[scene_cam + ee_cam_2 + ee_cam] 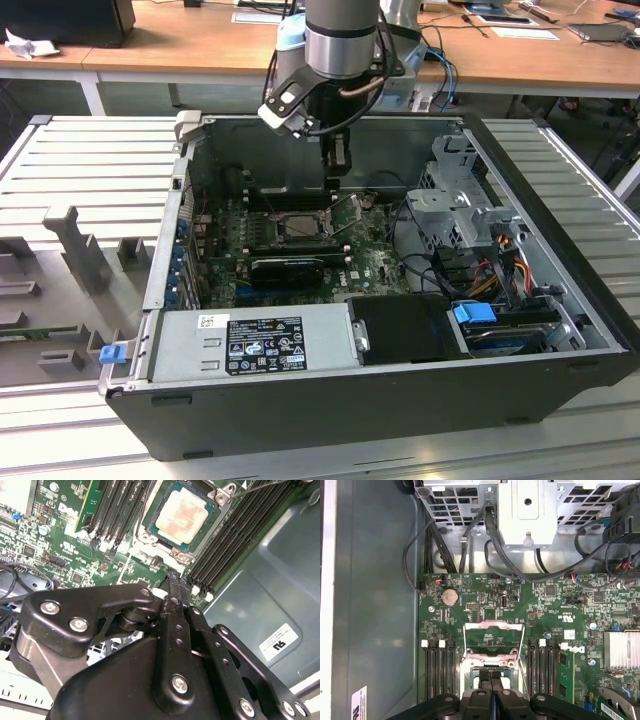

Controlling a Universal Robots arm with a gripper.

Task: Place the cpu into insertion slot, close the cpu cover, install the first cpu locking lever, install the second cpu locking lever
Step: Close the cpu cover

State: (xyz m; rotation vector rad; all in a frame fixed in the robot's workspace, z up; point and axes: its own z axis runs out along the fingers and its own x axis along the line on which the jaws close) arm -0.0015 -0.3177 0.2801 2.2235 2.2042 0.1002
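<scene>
Silver-beige cpu (181,515) is sitting in the slot (178,555) just ahead of the gripper (172,577), whose jaws are pressing together on nothing, while the cover (494,625) is standing open just beyond, so cover-closing is seemingly in hand, calling for a push on that frame.

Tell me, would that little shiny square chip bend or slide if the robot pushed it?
The cpu looks like a flat, metal-topped plate, so it is probably stiff, not bendy. It sits framed by the insertion slot, so a sideways push likely wouldn't slide it. Small and thin, it is probably light.
</scene>
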